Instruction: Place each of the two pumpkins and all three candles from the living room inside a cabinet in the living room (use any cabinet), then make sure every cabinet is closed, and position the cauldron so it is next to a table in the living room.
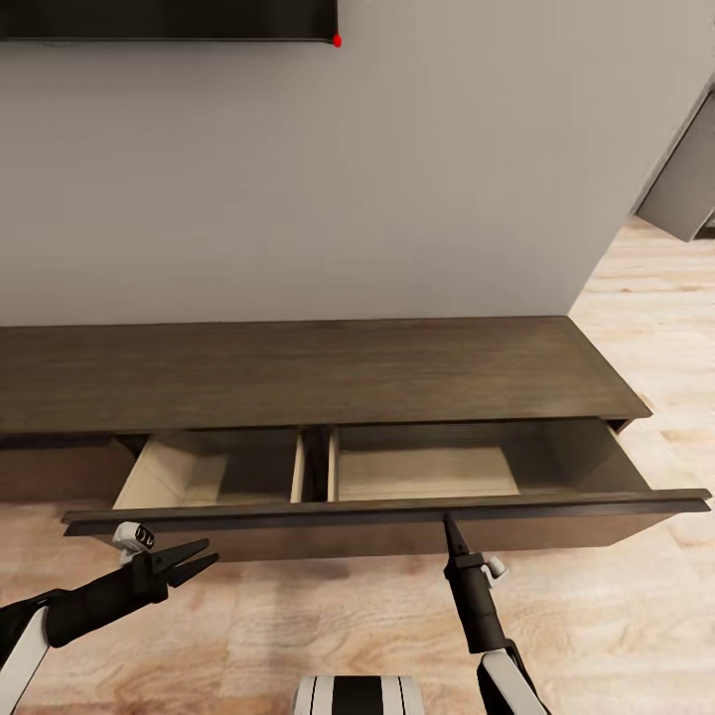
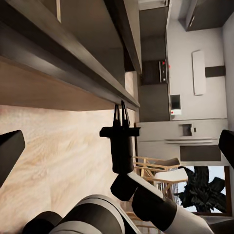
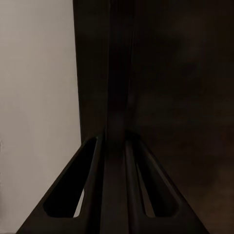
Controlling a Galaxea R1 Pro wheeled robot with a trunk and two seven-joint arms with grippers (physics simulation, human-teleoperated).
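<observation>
Dark-brown wood makes up the cabinet (image 1: 328,372), a long low unit standing against a pale grey wall (image 1: 348,169). Its wide drawer (image 1: 397,511) is pulled out toward the robot, showing two pale beige compartments split by a dark divider (image 1: 316,464). Both compartments look bare inside, though the drawer front hides their near strip. The top of the cabinet is bare too.

The right gripper (image 1: 455,533) points straight at the drawer front, its tip at the front's upper edge, right of the middle. In the right wrist view its fingers (image 3: 92,195) straddle a thin dark edge that runs up between them, so it seems clenched on the drawer front, though that picture is dim and I would not swear to the contact. In the left wrist view the same gripper (image 2: 120,113) shows from the side with its fingers close together at the edge.

The left gripper (image 1: 194,558) hovers in front of the drawer's left end, below the front and apart from it, over the light wood floor (image 1: 298,626). Its fingers are spread and hold nothing.

A dark screen (image 1: 169,20) hangs on the wall above the cabinet. In the left wrist view grey kitchen cupboards (image 2: 195,141), wooden chairs (image 2: 156,170) and a dark plant (image 2: 204,190) stand far off.
</observation>
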